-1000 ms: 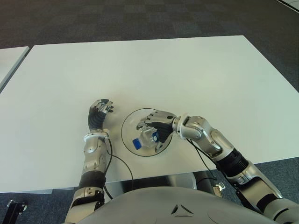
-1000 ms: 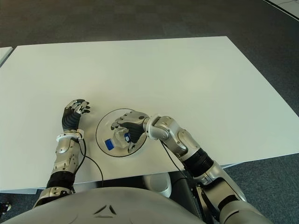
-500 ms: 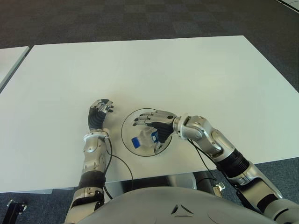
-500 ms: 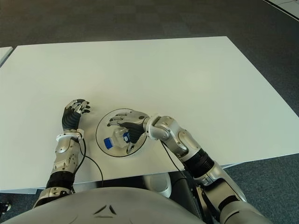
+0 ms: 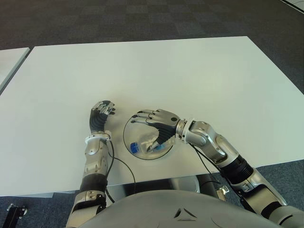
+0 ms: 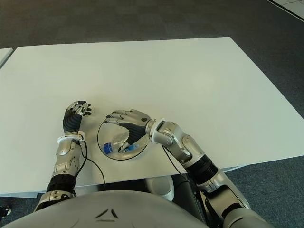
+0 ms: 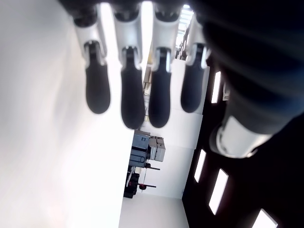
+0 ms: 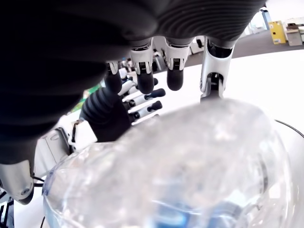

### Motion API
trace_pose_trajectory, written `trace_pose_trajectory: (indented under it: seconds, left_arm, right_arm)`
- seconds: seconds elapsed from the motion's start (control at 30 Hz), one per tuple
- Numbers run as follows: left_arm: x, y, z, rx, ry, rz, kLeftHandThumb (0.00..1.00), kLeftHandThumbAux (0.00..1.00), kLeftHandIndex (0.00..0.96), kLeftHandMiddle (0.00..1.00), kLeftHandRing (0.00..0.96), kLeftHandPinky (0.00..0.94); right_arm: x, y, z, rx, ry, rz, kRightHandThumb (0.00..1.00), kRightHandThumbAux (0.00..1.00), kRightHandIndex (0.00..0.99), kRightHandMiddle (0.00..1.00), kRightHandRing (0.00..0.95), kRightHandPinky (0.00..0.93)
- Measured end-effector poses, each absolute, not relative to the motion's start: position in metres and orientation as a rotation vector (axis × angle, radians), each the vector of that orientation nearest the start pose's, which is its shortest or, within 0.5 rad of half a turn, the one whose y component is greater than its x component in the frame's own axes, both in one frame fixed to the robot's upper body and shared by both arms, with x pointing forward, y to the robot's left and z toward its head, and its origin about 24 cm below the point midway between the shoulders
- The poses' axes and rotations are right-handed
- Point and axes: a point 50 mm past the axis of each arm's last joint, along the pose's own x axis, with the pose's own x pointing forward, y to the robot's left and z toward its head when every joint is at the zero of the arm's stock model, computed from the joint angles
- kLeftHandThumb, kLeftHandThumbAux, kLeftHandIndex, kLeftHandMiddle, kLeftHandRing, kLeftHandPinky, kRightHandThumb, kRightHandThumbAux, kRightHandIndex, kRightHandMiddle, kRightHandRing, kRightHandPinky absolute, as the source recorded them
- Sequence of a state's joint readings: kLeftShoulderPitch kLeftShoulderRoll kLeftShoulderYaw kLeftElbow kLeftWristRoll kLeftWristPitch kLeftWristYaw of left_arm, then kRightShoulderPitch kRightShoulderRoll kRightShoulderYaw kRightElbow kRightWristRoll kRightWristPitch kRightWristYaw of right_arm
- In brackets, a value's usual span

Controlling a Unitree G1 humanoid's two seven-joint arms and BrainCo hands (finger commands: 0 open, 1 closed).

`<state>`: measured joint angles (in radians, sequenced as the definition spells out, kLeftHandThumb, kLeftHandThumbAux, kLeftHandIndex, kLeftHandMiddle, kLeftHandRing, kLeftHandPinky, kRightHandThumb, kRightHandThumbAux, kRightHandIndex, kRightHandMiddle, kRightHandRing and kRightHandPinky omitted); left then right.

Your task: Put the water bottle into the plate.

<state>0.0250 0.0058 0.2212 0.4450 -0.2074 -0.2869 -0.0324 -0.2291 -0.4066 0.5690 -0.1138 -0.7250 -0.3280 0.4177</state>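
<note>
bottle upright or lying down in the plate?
Lying down: the water bottle lies on its side inside the plate, blue cap toward the robot's left, under the open right hand.

The water bottle (image 6: 118, 142) lies on its side in the plate (image 6: 101, 134). The right hand (image 6: 129, 123) hovers above it, fingers spread. The left hand (image 6: 74, 115) shows left of the plate on the white surface (image 6: 190, 80).

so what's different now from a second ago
The right robot hand has let go of the water bottle: its fingers were wrapped around it a second ago and are now spread flat above it. The bottle lies on its side in the plate, blue cap toward the robot's left. The left robot hand beside the plate has not moved, nor has the plate.
</note>
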Motion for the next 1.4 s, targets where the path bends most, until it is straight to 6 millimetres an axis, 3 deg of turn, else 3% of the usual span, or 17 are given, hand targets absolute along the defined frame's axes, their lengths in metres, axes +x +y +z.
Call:
trace_pose_trajectory:
  seconds: [0.23,1.03,1.4]
  left_arm:
    - [0.2204,0.2062,-0.0374,-0.204,0.152,0.271,0.837,0.674,0.425,0.476,0.525,0.507]
    - [0.2205,0.2061,-0.0376,-0.203,0.153,0.271,0.836,0.674,0.422,0.478,0.528,0.512]
    - [0.2203,0.2059,-0.0375,-0.2,0.152,0.269,0.837,0.674,0.425,0.475,0.525,0.513]
  right_arm:
    - [0.2249,-0.0534,0.0721,-1.191,-0.511,1.038,0.266,0.493,0.0,0.0,0.0,0.0]
    - [0.2241,-0.0537,0.0723,-1.134,-0.56,0.981,0.041,0.51,0.0,0.0,0.0,0.0]
    - [0.2281,-0.0568,0.0791,-1.033,-0.585,0.881,0.009,0.541,0.0,0.0,0.0,0.0]
